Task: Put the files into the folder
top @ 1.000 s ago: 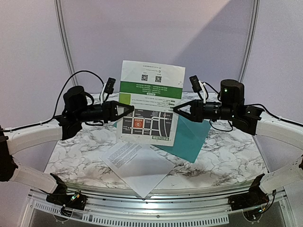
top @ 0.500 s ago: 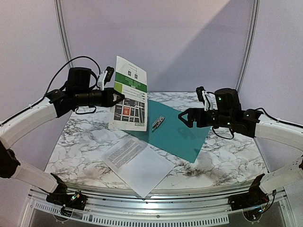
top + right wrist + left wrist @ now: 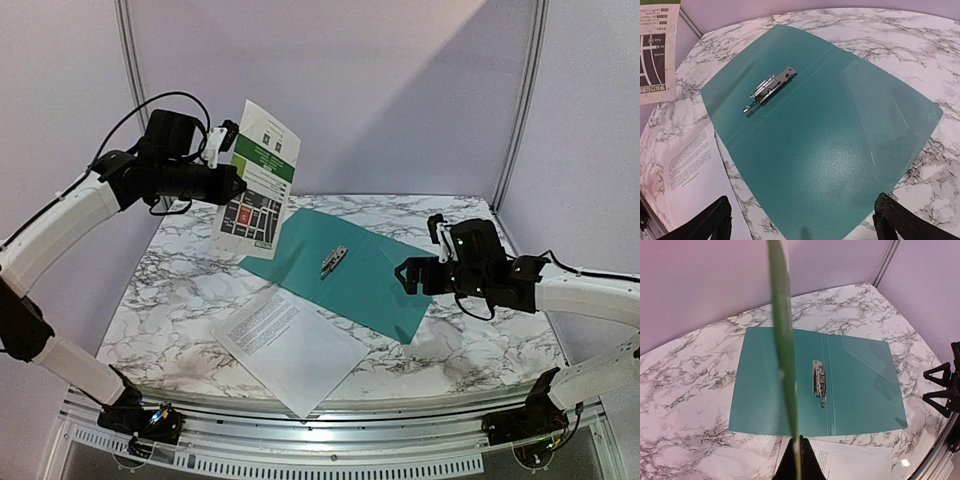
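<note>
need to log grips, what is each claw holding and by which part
The left claw pinches the green-header map sheet by one side edge, holding it up in the air. The right claw is open and holds nothing.

Map sheet (image 3: 258, 175) and white sheet (image 3: 290, 345) print is illegible.
</note>
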`<move>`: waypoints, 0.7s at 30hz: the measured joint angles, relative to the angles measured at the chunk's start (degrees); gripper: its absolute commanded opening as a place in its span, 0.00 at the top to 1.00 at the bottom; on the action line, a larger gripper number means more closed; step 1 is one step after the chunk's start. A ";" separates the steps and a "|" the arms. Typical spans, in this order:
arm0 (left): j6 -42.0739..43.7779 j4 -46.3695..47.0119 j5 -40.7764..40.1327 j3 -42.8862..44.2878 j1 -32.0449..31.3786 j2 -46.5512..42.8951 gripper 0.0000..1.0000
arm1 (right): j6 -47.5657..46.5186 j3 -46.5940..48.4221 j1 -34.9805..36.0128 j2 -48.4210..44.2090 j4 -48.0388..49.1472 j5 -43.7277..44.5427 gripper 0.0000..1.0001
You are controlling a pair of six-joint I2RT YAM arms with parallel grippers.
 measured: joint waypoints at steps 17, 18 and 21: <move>4.74 -13.35 14.84 25.64 4.52 28.35 1.00 | -0.44 -1.20 -3.48 4.00 -2.40 -9.07 0.01; 4.85 -14.01 16.04 27.63 4.83 30.08 1.00 | -0.31 -1.20 -4.22 4.46 -2.82 -10.23 0.01; 5.84 -16.11 19.45 32.76 5.66 34.91 1.00 | -0.28 -1.22 -5.90 5.03 -3.52 -12.94 0.01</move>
